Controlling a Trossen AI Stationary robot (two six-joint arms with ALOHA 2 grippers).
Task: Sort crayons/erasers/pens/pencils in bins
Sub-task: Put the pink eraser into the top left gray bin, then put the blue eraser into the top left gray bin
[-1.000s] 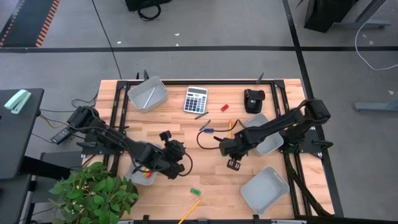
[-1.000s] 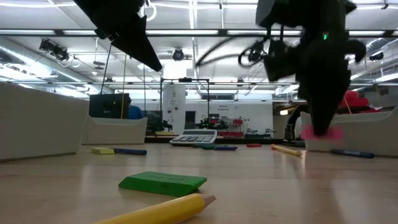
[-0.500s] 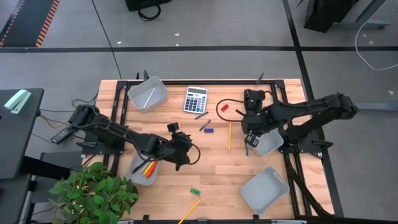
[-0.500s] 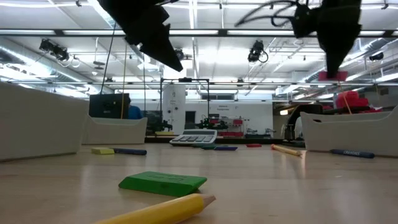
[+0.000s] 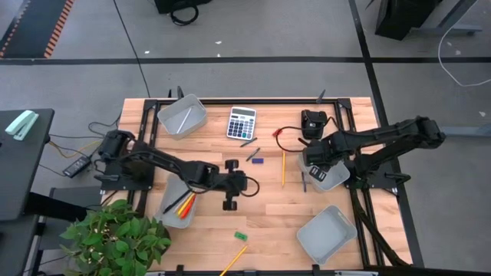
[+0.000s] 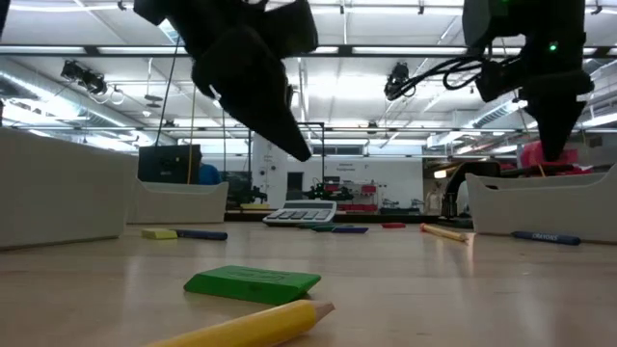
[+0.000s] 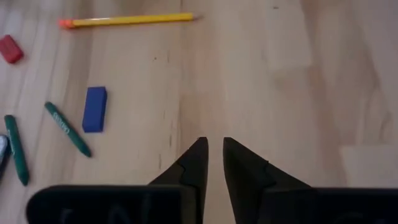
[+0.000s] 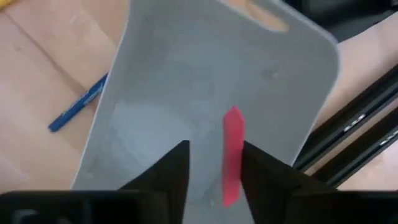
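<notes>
Overhead, the left gripper (image 5: 231, 201) hangs over bare bench (image 5: 261, 215) near the middle, and the right gripper (image 5: 317, 175) sits above a grey bin (image 5: 331, 173) at three o'clock. Another bin (image 5: 182, 116) at eleven o'clock holds a pale pencil (image 5: 185, 117); the bin (image 5: 179, 205) at eight o'clock holds pens (image 5: 184, 205); a fourth bin (image 5: 327, 234) lies at five o'clock. A yellow pencil (image 5: 283, 167) lies near centre, a green eraser (image 5: 240, 235) and another pencil (image 5: 235, 259) at six o'clock, a calculator (image 5: 242, 122) at twelve.

From bench height, the green eraser (image 6: 253, 281) and a yellow pencil tip (image 6: 251, 326) lie nearest; both arms hang dark overhead.

The left wrist view shows its gripper (image 7: 213, 149) with fingers nearly together, clasping nothing, above bare wood; beyond lie a blue eraser (image 7: 94, 109), two green crayons (image 7: 67, 129), a red eraser (image 7: 10, 49) and a yellow pencil (image 7: 127, 20).

The right wrist view shows its gripper (image 8: 214, 155) released, fingers apart over the bin (image 8: 155, 124), a pink-red eraser (image 8: 232, 155) on edge between them; whether it touches the bin floor I cannot tell. A blue crayon (image 8: 79, 103) lies just beside the bin.
</notes>
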